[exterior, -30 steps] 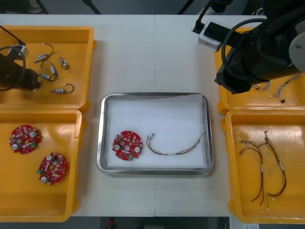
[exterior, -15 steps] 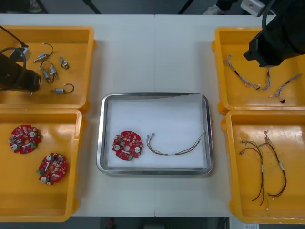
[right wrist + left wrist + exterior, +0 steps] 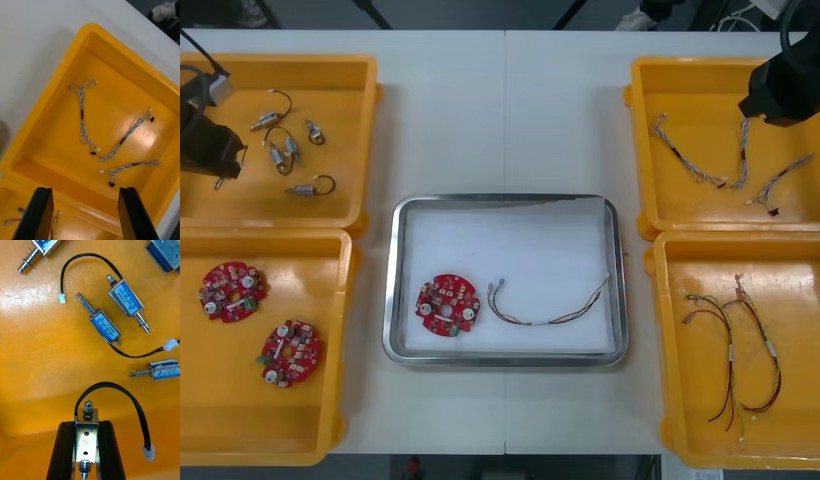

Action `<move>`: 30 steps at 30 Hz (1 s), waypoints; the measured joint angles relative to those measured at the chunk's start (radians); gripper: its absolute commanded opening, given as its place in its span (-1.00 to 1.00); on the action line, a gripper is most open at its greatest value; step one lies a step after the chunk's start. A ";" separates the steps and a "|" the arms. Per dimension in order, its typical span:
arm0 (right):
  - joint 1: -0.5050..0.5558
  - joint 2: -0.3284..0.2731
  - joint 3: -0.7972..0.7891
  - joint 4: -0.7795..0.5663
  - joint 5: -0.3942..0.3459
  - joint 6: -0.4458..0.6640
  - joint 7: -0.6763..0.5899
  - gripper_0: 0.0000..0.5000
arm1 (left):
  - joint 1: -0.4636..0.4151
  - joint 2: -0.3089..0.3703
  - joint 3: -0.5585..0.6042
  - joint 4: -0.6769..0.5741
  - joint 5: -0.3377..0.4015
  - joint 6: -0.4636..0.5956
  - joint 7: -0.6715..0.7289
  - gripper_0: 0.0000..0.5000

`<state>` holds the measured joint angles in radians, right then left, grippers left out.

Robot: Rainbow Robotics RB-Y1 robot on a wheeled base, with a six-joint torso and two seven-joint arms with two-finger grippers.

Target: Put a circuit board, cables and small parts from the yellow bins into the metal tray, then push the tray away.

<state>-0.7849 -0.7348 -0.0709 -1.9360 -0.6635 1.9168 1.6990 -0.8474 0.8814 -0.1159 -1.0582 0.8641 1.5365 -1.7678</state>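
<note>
My left gripper [image 3: 86, 450] is shut on a small metal part [image 3: 86, 427] whose black lead curls out beside the fingers. It hangs over the far left yellow bin [image 3: 340, 70], at that bin's left end [image 3: 218, 172]. Several more small metal parts [image 3: 105, 326] lie on the bin floor beyond the fingers. My right gripper [image 3: 86, 213] stands open with nothing between its fingers, above the far right yellow bin [image 3: 48, 123] of twisted blue and white cables [image 3: 84, 120]. The metal tray [image 3: 505, 203] holds a red circuit board [image 3: 448, 305] and a cable [image 3: 550, 312].
Two red circuit boards [image 3: 230, 292] lie in the near left bin [image 3: 330, 440]. Red and yellow cables [image 3: 740, 340] lie in the near right bin [image 3: 670, 420]. My right arm [image 3: 785, 90] hangs over the far right corner of the table.
My left gripper has shut on a small metal part and lifted it towards the bin's left end. My right arm has swung right, away from the middle, to above the far right bin.
</note>
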 measured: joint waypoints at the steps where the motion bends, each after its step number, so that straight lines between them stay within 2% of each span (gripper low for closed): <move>1: 0.000 0.000 -0.011 0.021 0.004 0.000 -0.004 1.00 | 0.000 0.000 0.011 -0.015 -0.008 0.020 0.000 -1.00; 7: 0.000 0.000 -0.099 0.142 0.059 0.000 -0.004 1.00 | 0.000 0.001 0.046 -0.124 -0.039 0.152 0.002 -1.00; 12: 0.000 0.000 -0.137 0.187 0.112 0.000 -0.004 1.00 | 0.009 0.001 0.046 -0.288 -0.056 0.246 0.061 -1.00; 15: -0.002 0.000 -0.148 0.223 0.128 0.000 -0.005 1.00 | 0.034 0.001 0.046 -0.427 -0.062 0.288 0.172 -1.00; 20: -0.027 0.001 -0.152 0.319 0.175 0.000 -0.030 1.00 | 0.068 -0.009 0.046 -0.591 -0.063 0.366 0.454 -1.00; 23: -0.049 0.005 -0.157 0.381 0.219 0.000 -0.036 1.00 | 0.073 -0.023 0.040 -0.654 -0.061 0.373 0.538 -1.00; 26: -0.066 0.015 -0.168 0.439 0.250 0.000 -0.056 1.00 | 0.073 -0.039 0.025 -0.713 -0.052 0.374 0.542 -1.00; 30: -0.078 0.019 -0.181 0.508 0.253 0.000 -0.153 1.00 | 0.073 -0.069 -0.001 -0.792 -0.020 0.375 0.544 -1.00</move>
<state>-0.8624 -0.7160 -0.2522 -1.4284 -0.4109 1.9169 1.5459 -0.7744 0.8126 -0.1166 -1.8507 0.8437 1.9114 -1.2238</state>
